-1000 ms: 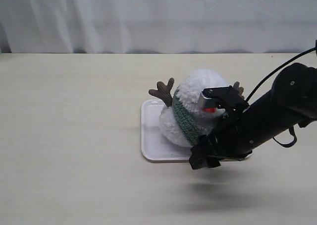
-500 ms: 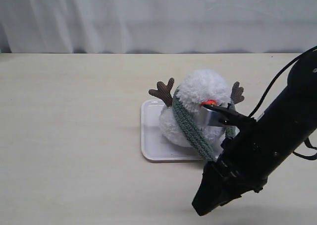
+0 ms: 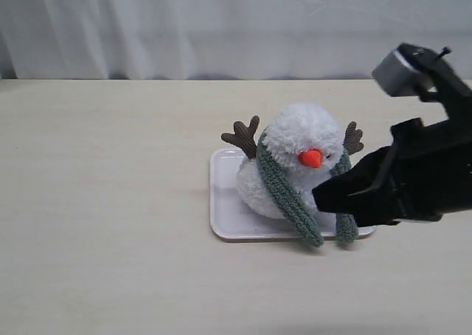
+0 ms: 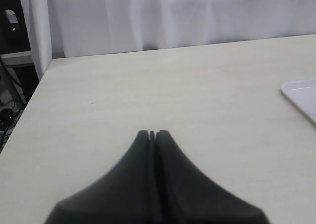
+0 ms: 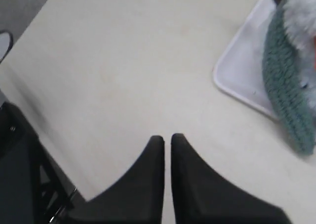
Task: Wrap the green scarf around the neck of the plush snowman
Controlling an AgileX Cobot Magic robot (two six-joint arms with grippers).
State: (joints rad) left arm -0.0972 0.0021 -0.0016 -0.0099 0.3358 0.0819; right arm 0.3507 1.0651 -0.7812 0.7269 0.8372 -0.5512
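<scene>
Now, plush snowman [image 3: 293, 134] upright, green scarf [image 3: 283, 190] ends trailing frontward

Soft plush and ribbed cloth sitting on a smooth tray

The plush snowman [image 3: 295, 139] is showing shaggy white fluff and brown corduroy arms [image 3: 241, 136]. The green scarf [image 3: 284, 195] is looking fuzzy and ribbed, the white tray [image 3: 225, 217] is gleaming faintly like smooth plastic, the table [image 3: 110, 202] is looking pale and matt, and the right gripper [image 5: 164, 137] is showing matt black.
</scene>
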